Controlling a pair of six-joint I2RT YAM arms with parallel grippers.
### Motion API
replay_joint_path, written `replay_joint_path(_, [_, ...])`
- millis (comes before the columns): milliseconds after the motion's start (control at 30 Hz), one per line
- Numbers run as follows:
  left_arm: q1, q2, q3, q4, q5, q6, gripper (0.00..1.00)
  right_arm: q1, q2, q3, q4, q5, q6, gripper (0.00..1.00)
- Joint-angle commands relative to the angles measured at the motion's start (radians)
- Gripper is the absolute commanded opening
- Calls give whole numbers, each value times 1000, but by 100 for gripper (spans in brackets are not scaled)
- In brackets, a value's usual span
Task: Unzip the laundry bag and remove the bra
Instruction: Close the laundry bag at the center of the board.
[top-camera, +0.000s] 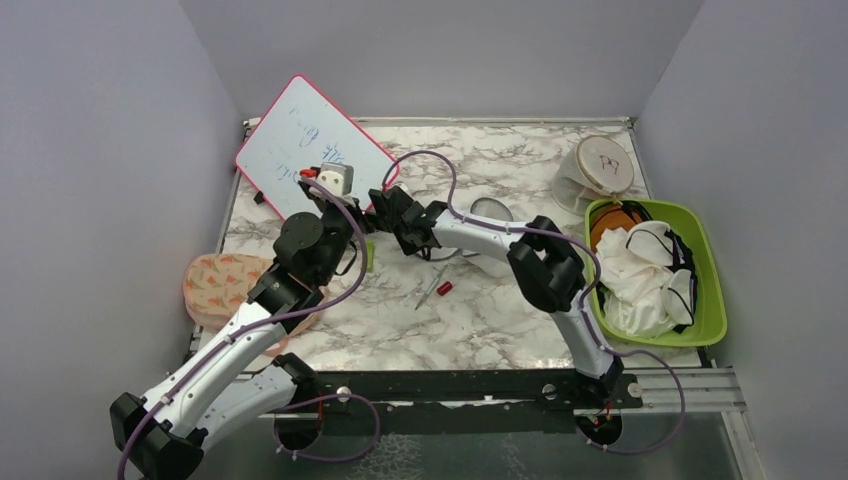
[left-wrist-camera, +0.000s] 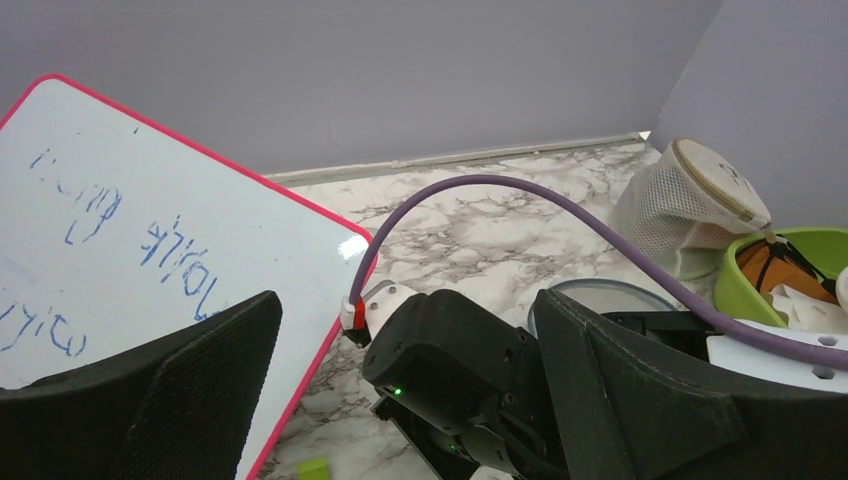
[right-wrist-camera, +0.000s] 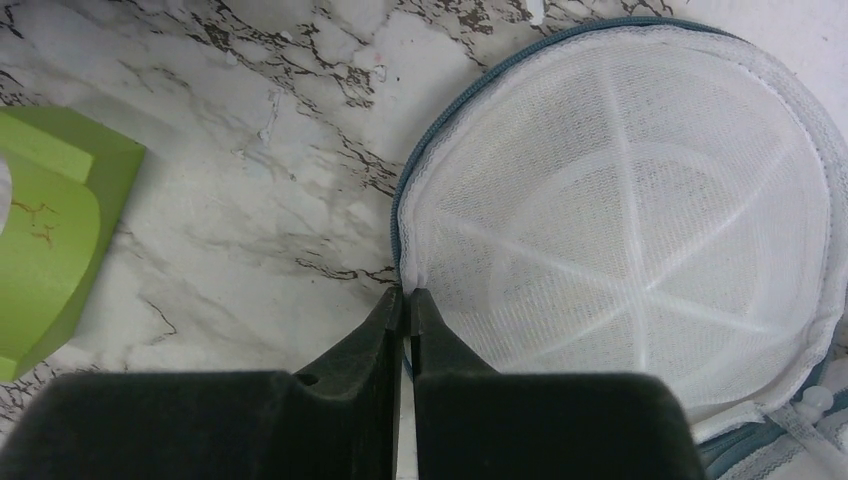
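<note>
Right tool (right-wrist-camera: 405, 300) pinching laundry bag (right-wrist-camera: 620, 220) rim, pull hidden; left tool (left-wrist-camera: 405, 305) wide.

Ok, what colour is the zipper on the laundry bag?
Dark teal-blue zipper, edging the white laundry bag; right wrist view shows it best.

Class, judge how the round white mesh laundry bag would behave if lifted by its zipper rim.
The round white mesh laundry bag looks light: see-through mesh. Its white ribs suggest it probably keeps shape, though the mesh panels likely flex.

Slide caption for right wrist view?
Right fingers pinched shut at the zipper rim of the white mesh laundry bag.
</note>
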Motion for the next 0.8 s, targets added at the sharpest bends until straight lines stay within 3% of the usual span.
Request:
replay_joint_path(0, [5,4,-3,34,34,-15,93,-4,-52,-43,36,27,-5,1])
replay_joint_path(167, [5,3,-5,32,32,-15,93,-11,-229,-172,174,-32,-27,1])
replay_joint_path(500, [4,-13,-1,31,41,-22,93,-209,-692,-669,679,-485,145,1])
replay_joint_path(767, [1,-10,2,26,33,-18,93,-380,-806,-901,1000,-856,418,1])
